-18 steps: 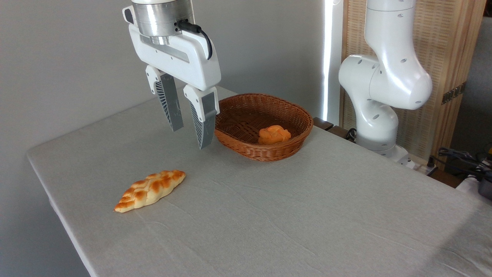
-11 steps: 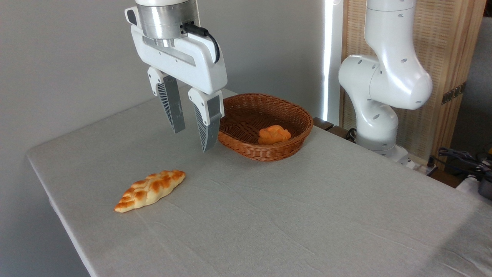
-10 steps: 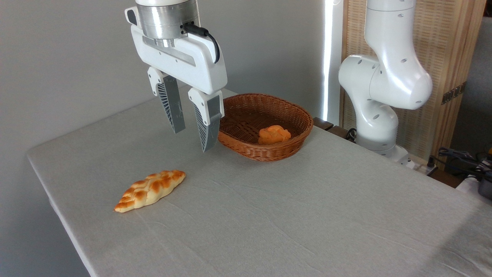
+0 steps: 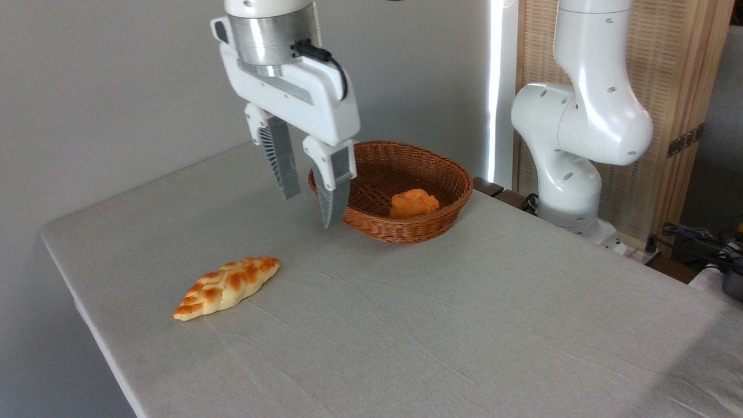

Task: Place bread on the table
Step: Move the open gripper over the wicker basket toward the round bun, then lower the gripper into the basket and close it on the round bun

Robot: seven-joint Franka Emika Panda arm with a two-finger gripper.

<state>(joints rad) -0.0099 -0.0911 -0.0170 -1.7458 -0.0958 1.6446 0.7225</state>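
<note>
No lettering, label, brand mark or number can be read anywhere in the scene: not on the white gripper housing, the arm, the basket or the cloth-covered table.

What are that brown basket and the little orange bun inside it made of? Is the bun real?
The basket looks like woven wicker or rattan: brown strands run in rows around its wall, with a matte finish. The bun has a very even orange colour and a smooth, slightly shiny skin, which suggests a plastic or foam replica, though the picture alone cannot rule out real bread.
</note>
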